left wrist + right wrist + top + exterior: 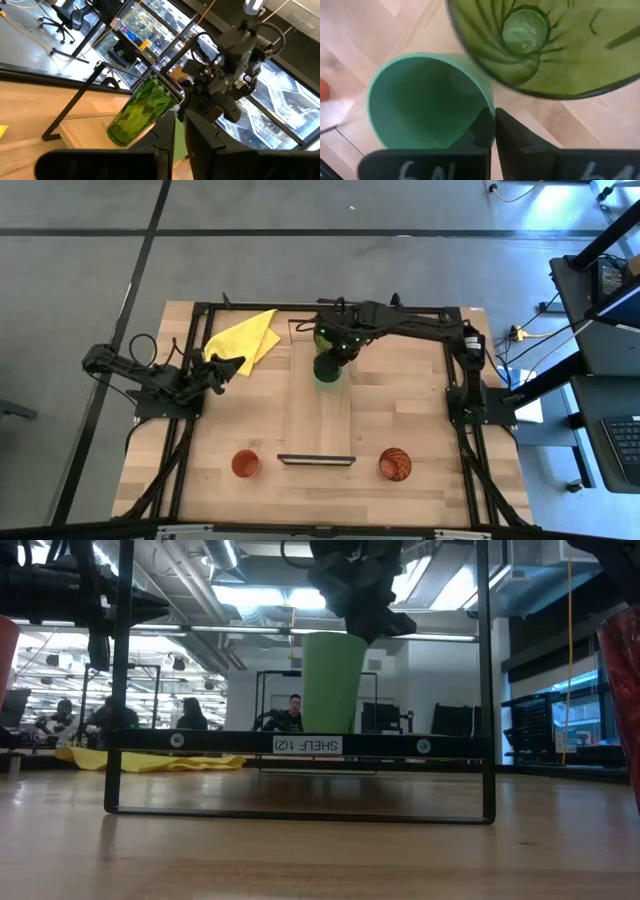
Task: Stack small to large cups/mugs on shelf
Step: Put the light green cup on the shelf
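A bright green cup (327, 370) is over the far half of the light-wood shelf (318, 420), and my right gripper (335, 350) is shut on it. A tall olive-green tumbler (142, 112) stands upright on the shelf just beyond it and also shows in the right wrist view (535, 45). An orange-red cup (245, 464) and a red-brown ribbed cup (395, 464) stand on the table near the front, left and right of the shelf's near bracket. My left gripper (238, 364) is shut and empty at the table's left, beside a yellow cloth (245, 340). My right gripper holds the bright green cup by its rim (489, 107), on the side next to the olive-green tumbler. One finger (481, 127) is inside the cup and one (517, 137) outside, coming from above and pointing down. The cup (333, 680) hangs upright. The shelf's edge hides its base.
The shelf's dark near bracket (300, 744) stands across the low view. The yellow cloth lies at the table's far left (150, 760). Bare tabletop (410, 400) lies right of the shelf. People sit in the room behind the table.
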Robot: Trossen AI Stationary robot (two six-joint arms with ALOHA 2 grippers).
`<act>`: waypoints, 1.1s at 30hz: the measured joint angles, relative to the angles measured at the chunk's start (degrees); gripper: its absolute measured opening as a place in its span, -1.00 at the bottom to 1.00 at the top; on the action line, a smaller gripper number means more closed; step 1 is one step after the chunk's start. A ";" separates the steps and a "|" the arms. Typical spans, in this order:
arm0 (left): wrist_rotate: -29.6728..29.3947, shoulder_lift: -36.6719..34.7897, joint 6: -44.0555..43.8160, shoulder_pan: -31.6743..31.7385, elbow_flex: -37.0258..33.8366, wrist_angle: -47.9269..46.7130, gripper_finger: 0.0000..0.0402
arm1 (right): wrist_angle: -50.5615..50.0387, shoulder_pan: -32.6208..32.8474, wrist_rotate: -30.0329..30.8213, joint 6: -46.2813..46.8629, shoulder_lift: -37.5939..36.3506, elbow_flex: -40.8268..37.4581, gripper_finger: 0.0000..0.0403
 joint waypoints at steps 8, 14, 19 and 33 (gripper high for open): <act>0.02 -0.02 0.53 0.00 0.00 0.00 -0.83 | 0.20 -0.47 0.16 0.51 0.00 0.00 -0.90; 0.04 -0.02 0.53 0.00 0.00 0.00 -0.83 | -0.36 -0.47 -0.45 1.17 -0.02 -0.59 -0.79; 0.04 -0.02 0.53 0.00 0.00 0.00 -0.83 | 1.17 -0.47 -0.43 1.64 -0.04 -0.59 -0.73; 0.04 -0.01 0.50 -0.02 0.00 0.00 -0.83 | -3.52 -1.10 0.50 -2.06 -0.25 1.35 -0.73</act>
